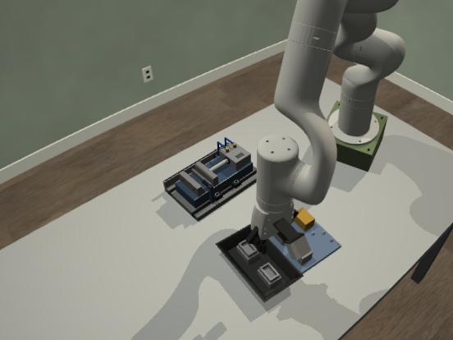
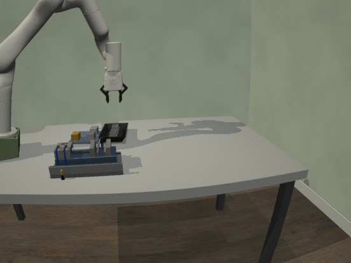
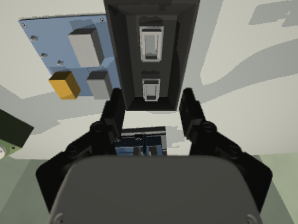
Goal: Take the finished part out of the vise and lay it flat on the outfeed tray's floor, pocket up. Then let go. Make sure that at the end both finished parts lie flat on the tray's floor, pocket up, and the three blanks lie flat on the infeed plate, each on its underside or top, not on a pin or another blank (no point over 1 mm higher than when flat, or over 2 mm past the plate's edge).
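Observation:
The black outfeed tray (image 1: 258, 263) lies on the table and holds two grey parts, one at its far end (image 1: 249, 251) and one at its near end (image 1: 268, 274). Both lie flat on the tray floor with the pocket up, as the wrist view also shows (image 3: 151, 44) (image 3: 151, 87). The vise (image 1: 211, 178) stands to the left with nothing between its jaws. My gripper (image 2: 114, 98) hangs high above the tray (image 2: 114, 131), open and empty. In the wrist view its fingers frame the tray's near end from well above.
A blue plate (image 1: 312, 246) beside the tray carries an orange block (image 1: 304, 218) and grey blocks (image 3: 85, 46). The arm's green base (image 1: 358, 141) stands at the table's back. The vise also shows in the exterior view (image 2: 86, 157).

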`<state>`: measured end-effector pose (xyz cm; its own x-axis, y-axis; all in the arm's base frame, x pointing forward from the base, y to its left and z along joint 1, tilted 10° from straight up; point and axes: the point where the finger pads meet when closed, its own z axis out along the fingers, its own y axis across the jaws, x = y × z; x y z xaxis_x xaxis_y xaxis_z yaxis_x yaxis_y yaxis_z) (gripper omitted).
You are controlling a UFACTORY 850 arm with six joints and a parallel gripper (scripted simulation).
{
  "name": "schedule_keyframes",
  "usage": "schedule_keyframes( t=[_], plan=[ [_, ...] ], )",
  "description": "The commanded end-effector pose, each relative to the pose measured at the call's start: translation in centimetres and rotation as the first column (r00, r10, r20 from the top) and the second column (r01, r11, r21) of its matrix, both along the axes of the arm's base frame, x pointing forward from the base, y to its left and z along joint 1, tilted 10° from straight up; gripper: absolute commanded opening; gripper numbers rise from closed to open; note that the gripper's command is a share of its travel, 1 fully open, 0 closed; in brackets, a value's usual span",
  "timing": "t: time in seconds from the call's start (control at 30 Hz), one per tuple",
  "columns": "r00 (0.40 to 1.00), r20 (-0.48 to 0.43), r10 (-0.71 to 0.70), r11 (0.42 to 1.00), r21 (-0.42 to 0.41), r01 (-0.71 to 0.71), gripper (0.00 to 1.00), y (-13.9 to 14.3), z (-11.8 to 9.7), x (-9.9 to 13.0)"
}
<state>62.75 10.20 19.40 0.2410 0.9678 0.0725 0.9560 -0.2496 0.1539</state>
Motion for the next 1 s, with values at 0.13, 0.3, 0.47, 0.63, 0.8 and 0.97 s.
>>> schedule_keyframes(
  t=[0.13, 0.3, 0.47, 0.63, 0.8, 0.97],
  plan=[
    [1.000, 0.002, 0.000, 1.000, 0.000, 0.000, 0.00, 0.00, 0.49, -0.01],
    [1.000, 0.002, 0.000, 1.000, 0.000, 0.000, 0.00, 0.00, 0.49, -0.01],
    [1.000, 0.002, 0.000, 1.000, 0.000, 0.000, 0.00, 0.00, 0.49, -0.01],
    [1.000, 0.002, 0.000, 1.000, 0.000, 0.000, 0.00, 0.00, 0.49, -0.01],
    [1.000, 0.002, 0.000, 1.000, 0.000, 0.000, 0.00, 0.00, 0.49, -0.01],
    [1.000, 0.002, 0.000, 1.000, 0.000, 0.000, 0.00, 0.00, 0.49, -0.01]
  ],
)
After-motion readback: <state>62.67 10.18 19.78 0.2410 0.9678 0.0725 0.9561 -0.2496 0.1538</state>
